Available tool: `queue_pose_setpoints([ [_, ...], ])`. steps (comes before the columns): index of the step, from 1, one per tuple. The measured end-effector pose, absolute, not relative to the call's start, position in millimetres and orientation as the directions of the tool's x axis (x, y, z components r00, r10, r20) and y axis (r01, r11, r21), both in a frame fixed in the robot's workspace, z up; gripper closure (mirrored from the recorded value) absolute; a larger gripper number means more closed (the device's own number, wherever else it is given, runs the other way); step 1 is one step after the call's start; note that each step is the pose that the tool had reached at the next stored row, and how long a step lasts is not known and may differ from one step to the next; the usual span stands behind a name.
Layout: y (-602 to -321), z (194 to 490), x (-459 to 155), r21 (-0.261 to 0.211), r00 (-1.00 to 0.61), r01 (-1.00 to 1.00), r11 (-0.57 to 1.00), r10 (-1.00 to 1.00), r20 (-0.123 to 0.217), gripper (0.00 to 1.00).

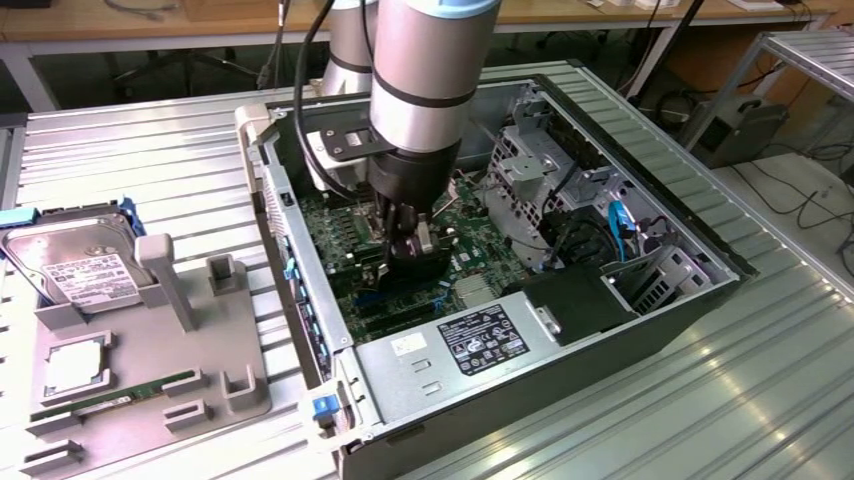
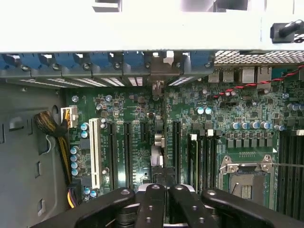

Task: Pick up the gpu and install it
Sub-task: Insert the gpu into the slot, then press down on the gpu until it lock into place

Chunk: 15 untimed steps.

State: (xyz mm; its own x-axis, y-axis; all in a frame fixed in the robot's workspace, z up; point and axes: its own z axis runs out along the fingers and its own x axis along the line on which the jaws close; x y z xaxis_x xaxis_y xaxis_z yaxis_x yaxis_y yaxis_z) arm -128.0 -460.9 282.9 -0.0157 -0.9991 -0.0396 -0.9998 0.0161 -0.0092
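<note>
In the wrist view the gpu [image 2: 159,142] shows edge-on as a thin dark card standing upright over the green motherboard [image 2: 209,99]. It runs between the long black slots, and its silvery bracket end [image 2: 157,71] sits at the rear slot openings. My gripper [image 2: 164,183] is shut on the card's top edge. In the exterior view the gripper [image 1: 407,262] is deep inside the open computer case [image 1: 694,300], with the dark gpu [image 1: 398,278] below it, down at the board. Whether the card is fully seated in its slot is hidden.
A white slot [image 2: 94,152], a CPU socket [image 2: 244,178] and yellow cables [image 2: 57,128] surround the card. The silver power supply [image 1: 454,350] fills the case's near end. On the exterior view's left, a grey fixture tray [image 1: 227,360] holds a hard drive [image 1: 67,265] and a green memory stick [image 1: 114,400].
</note>
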Motion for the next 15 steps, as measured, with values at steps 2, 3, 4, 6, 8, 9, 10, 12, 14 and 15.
queue_pose_setpoints([
  [2,-460.3,282.9,-129.7,-0.009,-0.016,-1.000,0.016,-0.999,-0.039,0.89],
  [3,-460.2,282.9,-130.1,-0.009,-0.016,-1.000,0.016,-0.999,-0.039,0.89],
  [4,-460.1,282.8,-130.2,-0.009,-0.016,-1.000,0.016,-0.999,-0.039,0.89],
  [6,-460.1,282.8,-130.3,-0.009,-0.016,-1.000,0.016,-0.999,-0.039,0.89],
  [8,-460.1,282.8,-130.2,-0.009,-0.016,-1.000,0.016,-0.999,-0.039,0.89],
  [9,-460.1,282.8,-130.2,-0.009,-0.016,-1.000,0.016,-0.999,-0.039,0.89],
  [10,-460.1,282.8,-130.2,-0.009,-0.016,-1.000,0.016,-0.999,-0.039,0.89],
  [12,-460.1,282.8,-130.2,-0.009,-0.016,-1.000,0.016,-0.999,-0.039,0.89],
  [14,-460.1,282.8,-130.2,-0.009,-0.016,-1.000,0.016,-0.999,-0.039,0.89],
  [15,-460.1,282.8,-130.3,-0.009,-0.016,-1.000,0.016,-0.999,-0.039,0.89],
])
